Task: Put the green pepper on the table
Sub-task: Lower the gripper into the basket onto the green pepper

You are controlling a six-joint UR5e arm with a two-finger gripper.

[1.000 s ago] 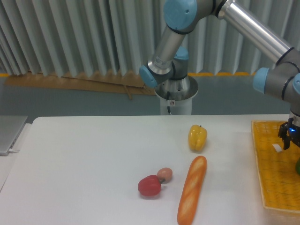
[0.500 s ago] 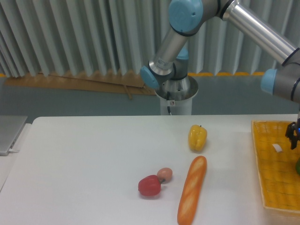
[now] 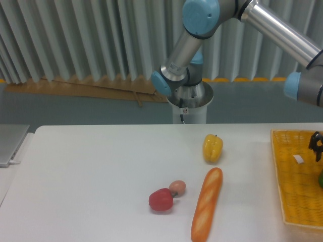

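Note:
Only a sliver of the green pepper (image 3: 321, 179) shows, at the right frame edge inside the yellow woven basket tray (image 3: 295, 186). My gripper (image 3: 318, 147) is mostly cut off by that same edge; a dark finger part hangs above the tray, a little above the pepper. Whether the fingers stand open or shut does not show. The white table (image 3: 91, 176) spreads to the left of the tray.
On the table lie a yellow bell pepper (image 3: 212, 147), a long baguette (image 3: 207, 203), a red pepper (image 3: 161, 200) and a small pinkish round item (image 3: 177, 187) touching it. A small white tag (image 3: 298, 159) lies in the tray. A grey laptop edge (image 3: 10, 143) sits far left.
My gripper has shifted to the right over the tray, now nearly out of the frame. The objects on the table have not moved.

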